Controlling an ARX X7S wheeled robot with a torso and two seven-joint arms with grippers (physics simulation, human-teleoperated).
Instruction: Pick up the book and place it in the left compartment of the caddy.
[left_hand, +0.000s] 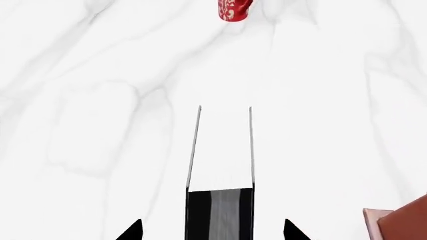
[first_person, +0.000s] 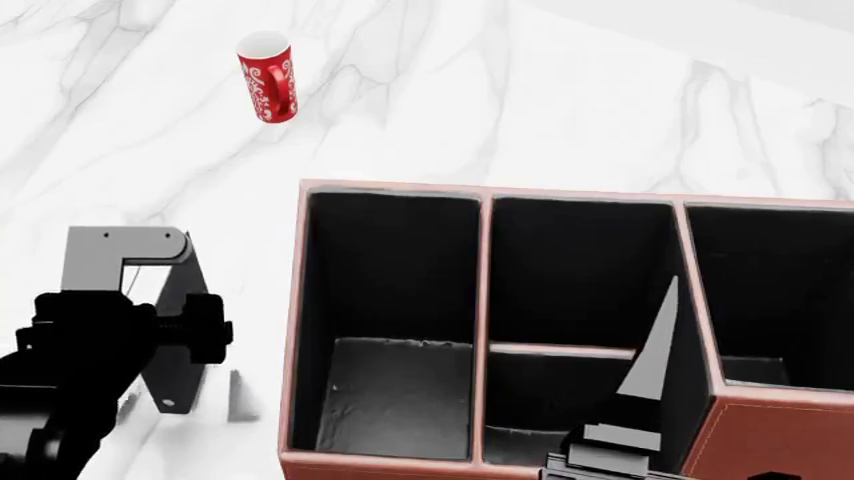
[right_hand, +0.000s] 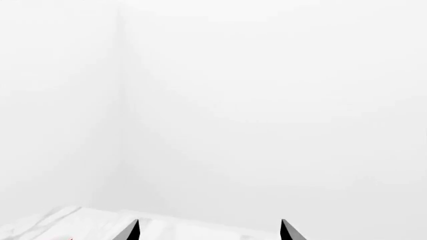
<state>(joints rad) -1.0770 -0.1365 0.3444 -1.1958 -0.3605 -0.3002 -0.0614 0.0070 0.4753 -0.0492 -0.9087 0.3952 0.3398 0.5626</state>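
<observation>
While the left gripper (first_person: 200, 330) straddles the book (first_person: 147, 300) with tips on either side, actual clamping cannot be told; the book stands on the marble table (first_person: 534, 100) just left of the caddy (first_person: 387, 188), outside its left compartment (first_person: 387, 330). Right gripper (right_hand: 208, 231) is spread, holding nothing. Red mug (first_person: 268, 77) sits farther back.

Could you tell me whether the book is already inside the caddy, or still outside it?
Outside: the book stands on the marble beside the caddy; the left compartment is empty.
</observation>
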